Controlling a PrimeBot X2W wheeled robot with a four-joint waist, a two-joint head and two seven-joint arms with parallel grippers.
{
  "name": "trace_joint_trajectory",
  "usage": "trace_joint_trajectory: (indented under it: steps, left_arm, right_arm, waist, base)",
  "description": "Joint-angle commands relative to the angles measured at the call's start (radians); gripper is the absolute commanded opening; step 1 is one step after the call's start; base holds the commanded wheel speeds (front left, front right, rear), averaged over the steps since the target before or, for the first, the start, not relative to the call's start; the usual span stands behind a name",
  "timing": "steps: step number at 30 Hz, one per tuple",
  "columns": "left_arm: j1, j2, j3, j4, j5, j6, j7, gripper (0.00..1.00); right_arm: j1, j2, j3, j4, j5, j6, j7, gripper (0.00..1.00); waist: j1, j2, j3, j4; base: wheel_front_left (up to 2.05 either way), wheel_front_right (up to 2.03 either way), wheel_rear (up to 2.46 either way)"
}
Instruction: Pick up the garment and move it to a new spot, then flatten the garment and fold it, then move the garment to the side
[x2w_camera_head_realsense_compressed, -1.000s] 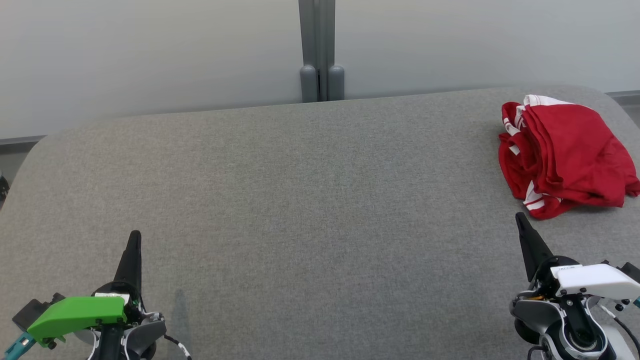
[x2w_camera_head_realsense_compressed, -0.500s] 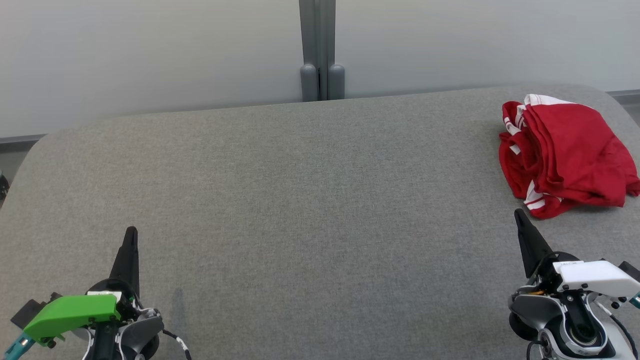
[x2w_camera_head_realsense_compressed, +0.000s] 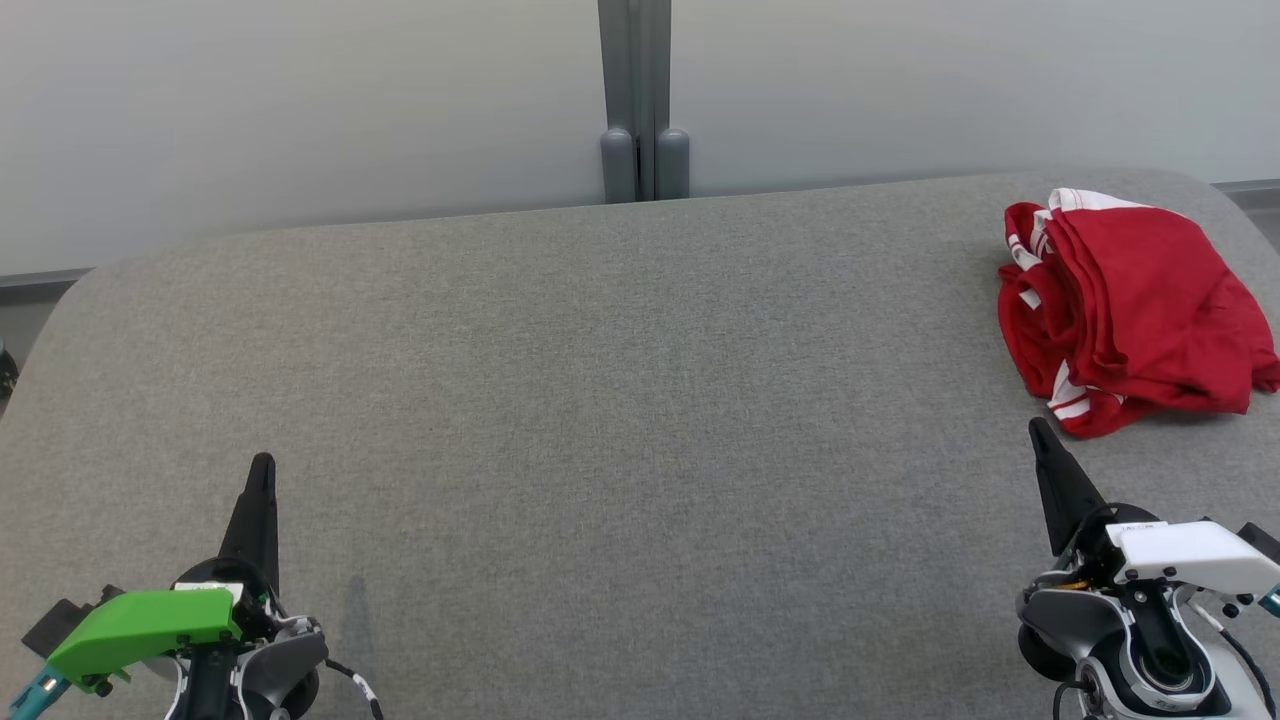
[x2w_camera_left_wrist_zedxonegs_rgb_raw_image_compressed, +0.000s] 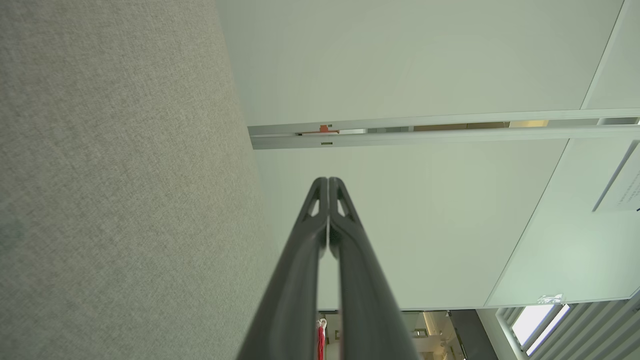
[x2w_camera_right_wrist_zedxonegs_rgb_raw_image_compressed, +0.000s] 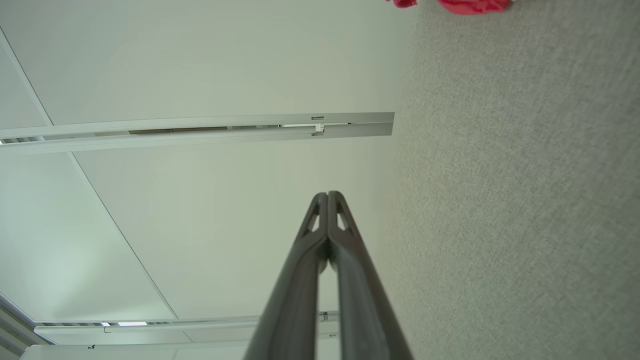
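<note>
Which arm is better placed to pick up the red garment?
The right: the right gripper sits just below the red garment in the head view, while the left gripper is far across the grey table.

I read this as an office-style test room, not a home. My landmark is the wide table (x2w_camera_head_realsense_compressed: 620, 400). Its grey woven covering and rounded corners make it look like a padded work bench rather than household furniture. Directly behind the table stand plain, pale partition panels (x2w_camera_head_realsense_compressed: 300, 110), joined at a grey metal post (x2w_camera_head_realsense_compressed: 643, 90) with two rounded caps at its foot. In the left wrist view, beyond the table's edge, I see a printed notice (x2w_camera_left_wrist_zedxonegs_rgb_raw_image_compressed: 625, 187) stuck on one panel. There are also grey slats (x2w_camera_left_wrist_zedxonegs_rgb_raw_image_compressed: 580, 325) beside a bright opening. In the right wrist view, well away from the table, a strip light (x2w_camera_right_wrist_zedxonegs_rgb_raw_image_compressed: 131, 324) glows.
</note>
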Motion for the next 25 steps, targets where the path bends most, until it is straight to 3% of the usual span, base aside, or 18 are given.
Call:
trace_joint_trajectory:
  steps: [1,25]
  left_arm:
    - [-0.013,0.001,0.003,0.002,-0.001,-0.004,0.003,0.00]
    - [-0.013,-0.002,0.008,0.002,0.005,-0.003,0.006,0.00]
  right_arm:
    - [-0.012,0.000,-0.002,0.002,0.002,0.001,0.003,0.00]
    - [-0.012,0.002,-0.004,0.002,0.000,0.001,0.005,0.00]
  waist:
    - [0.0000,-0.0001,0.000,0.000]
    - [0.0000,-0.0001,0.000,0.000]
  base:
    - [0.00,0.00,0.00]
    - [0.00,0.00,0.00]
